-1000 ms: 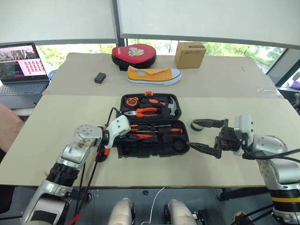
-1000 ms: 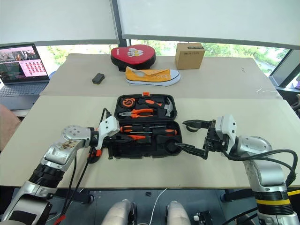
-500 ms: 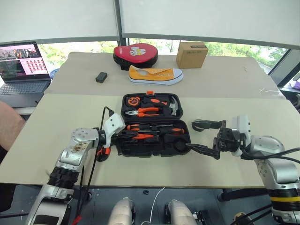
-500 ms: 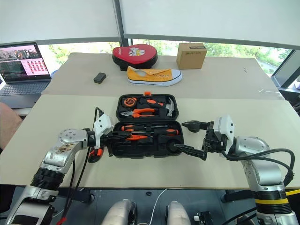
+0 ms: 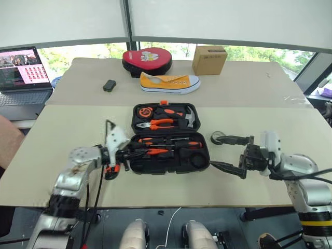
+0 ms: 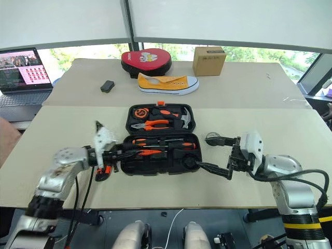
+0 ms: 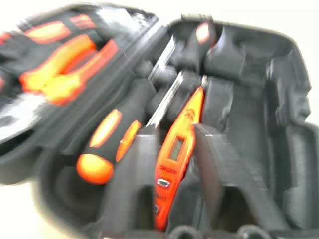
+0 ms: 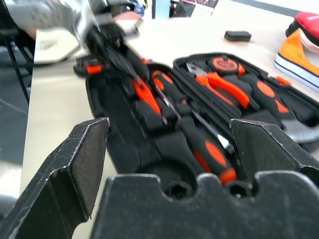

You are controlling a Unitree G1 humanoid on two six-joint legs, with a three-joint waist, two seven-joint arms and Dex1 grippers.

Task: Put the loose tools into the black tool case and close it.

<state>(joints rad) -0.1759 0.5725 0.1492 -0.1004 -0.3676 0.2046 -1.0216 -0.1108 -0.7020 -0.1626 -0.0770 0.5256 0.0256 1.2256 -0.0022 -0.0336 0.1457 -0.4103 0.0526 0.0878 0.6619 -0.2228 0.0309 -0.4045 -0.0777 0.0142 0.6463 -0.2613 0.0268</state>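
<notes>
Black tool case [image 5: 168, 137] open mid-tabletop [image 5: 62, 135], tools slotted. Left pincer [image 6: 124, 152] at its left edge, partly parted astride tester screwdriver [image 7: 175, 152]; right pincer [image 5: 226, 153] wide, empty

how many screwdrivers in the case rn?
3, all in the near half of the black tool case: two orange-and-black-handled screwdrivers and the slim orange tester screwdriver. The left gripper may hide more.

Head pair overhead; wrist views close, sharing open case [image 5: 168, 137]
</notes>
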